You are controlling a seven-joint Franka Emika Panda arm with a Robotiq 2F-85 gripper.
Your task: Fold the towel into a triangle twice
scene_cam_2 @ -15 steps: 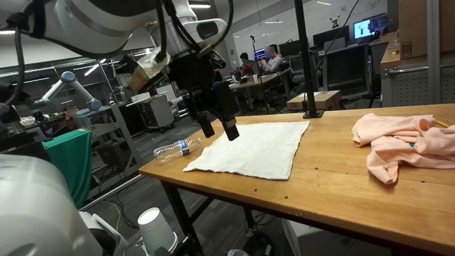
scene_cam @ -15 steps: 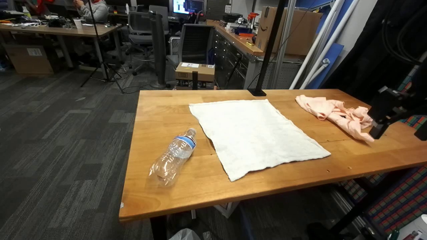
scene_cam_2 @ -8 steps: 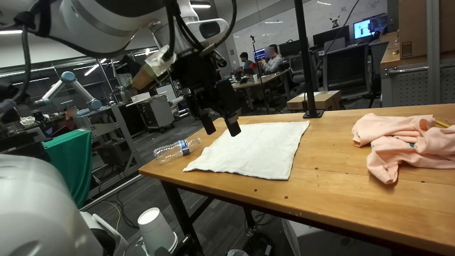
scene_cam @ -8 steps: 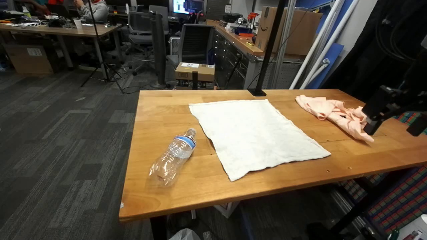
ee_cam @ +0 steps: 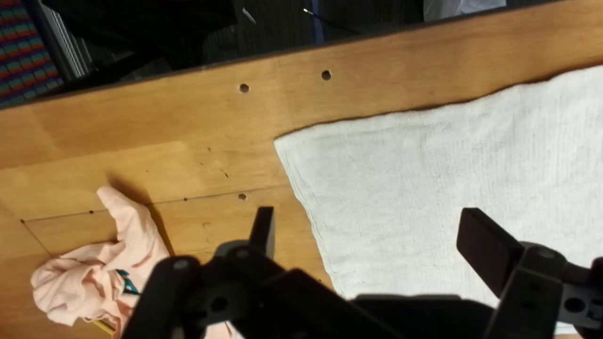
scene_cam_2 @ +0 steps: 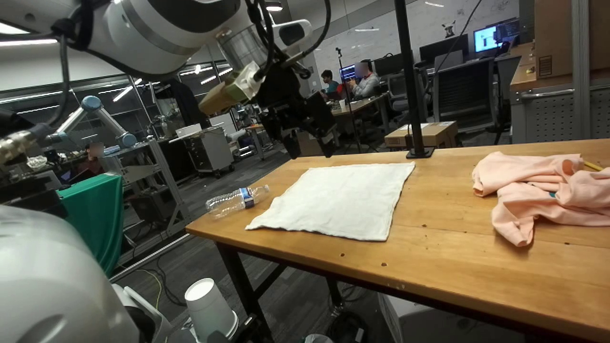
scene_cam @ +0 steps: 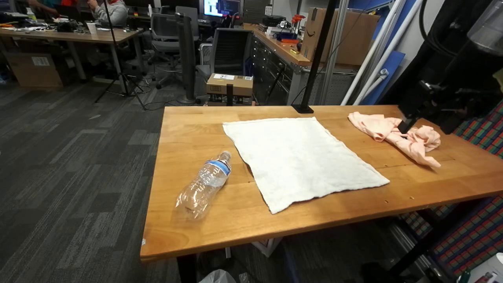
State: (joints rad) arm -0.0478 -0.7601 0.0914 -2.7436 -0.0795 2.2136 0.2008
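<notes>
The white towel (scene_cam: 302,157) lies flat and spread out on the wooden table in both exterior views (scene_cam_2: 343,202). Its edges are slightly wavy. The wrist view shows one corner and two edges of the towel (ee_cam: 424,188). My gripper (scene_cam_2: 310,151) is open and empty, in the air above the table and tilted. In an exterior view the gripper (scene_cam: 426,127) appears in front of the pink cloth. In the wrist view the gripper (ee_cam: 367,212) has one finger over bare wood and one over the towel, with the towel's side edge between them.
A clear plastic bottle (scene_cam: 206,182) lies beside the towel; it also shows in an exterior view (scene_cam_2: 240,197). A crumpled pink cloth (scene_cam_2: 529,171) lies on the opposite side (ee_cam: 136,235). A black pole (scene_cam: 314,70) stands at the table's edge.
My gripper has risen and tilted, moving left in an exterior view and up and right in an exterior view. The towel, bottle and pink cloth have not moved.
</notes>
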